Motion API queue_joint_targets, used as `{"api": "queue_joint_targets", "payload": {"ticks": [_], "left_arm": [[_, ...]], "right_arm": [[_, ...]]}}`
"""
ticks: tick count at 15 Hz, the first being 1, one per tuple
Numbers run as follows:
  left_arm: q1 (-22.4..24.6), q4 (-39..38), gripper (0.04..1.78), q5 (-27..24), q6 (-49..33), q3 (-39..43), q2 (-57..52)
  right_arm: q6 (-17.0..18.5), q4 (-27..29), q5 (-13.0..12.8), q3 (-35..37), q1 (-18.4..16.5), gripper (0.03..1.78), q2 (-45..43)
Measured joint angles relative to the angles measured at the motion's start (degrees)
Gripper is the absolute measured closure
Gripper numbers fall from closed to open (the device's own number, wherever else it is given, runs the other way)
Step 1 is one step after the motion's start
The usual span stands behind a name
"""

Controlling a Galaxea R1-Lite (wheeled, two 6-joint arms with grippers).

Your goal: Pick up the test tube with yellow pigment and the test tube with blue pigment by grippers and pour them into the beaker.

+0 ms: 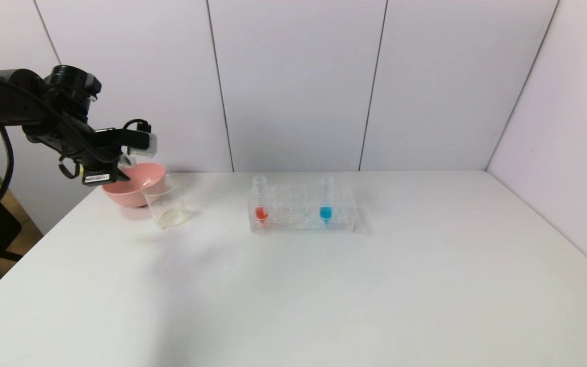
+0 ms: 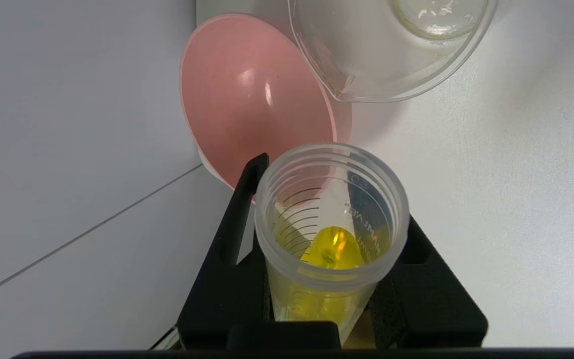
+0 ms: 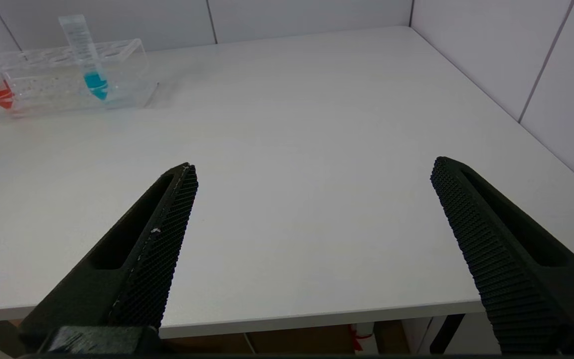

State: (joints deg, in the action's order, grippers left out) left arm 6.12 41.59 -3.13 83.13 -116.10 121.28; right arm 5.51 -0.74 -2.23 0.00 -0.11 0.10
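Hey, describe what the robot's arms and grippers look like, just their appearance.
The left gripper is black, on a glossy black jointed arm with looping black cables, a small white box on top and a white barcode sticker underneath. The right gripper has two long, tapering black fingers with finely ridged inner faces and slotted sides.

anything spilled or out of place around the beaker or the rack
Nothing stands out. The left gripper holds the test tube with yellow pigment tipped near the beaker, beside the pink bowl. No spill shows on the table. The red tube and the test tube with blue pigment stand upright in the rack.
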Motion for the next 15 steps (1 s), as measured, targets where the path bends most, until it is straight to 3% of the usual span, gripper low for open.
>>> {"api": "queue_joint_targets", "payload": {"ticks": [15], "left_arm": [[-1.46,-0.44,1.27,5.67,-0.72,0.00,1.71]], "right_arm": [[0.00,0.00,0.02,0.00,0.00,0.10,0.00]]}}
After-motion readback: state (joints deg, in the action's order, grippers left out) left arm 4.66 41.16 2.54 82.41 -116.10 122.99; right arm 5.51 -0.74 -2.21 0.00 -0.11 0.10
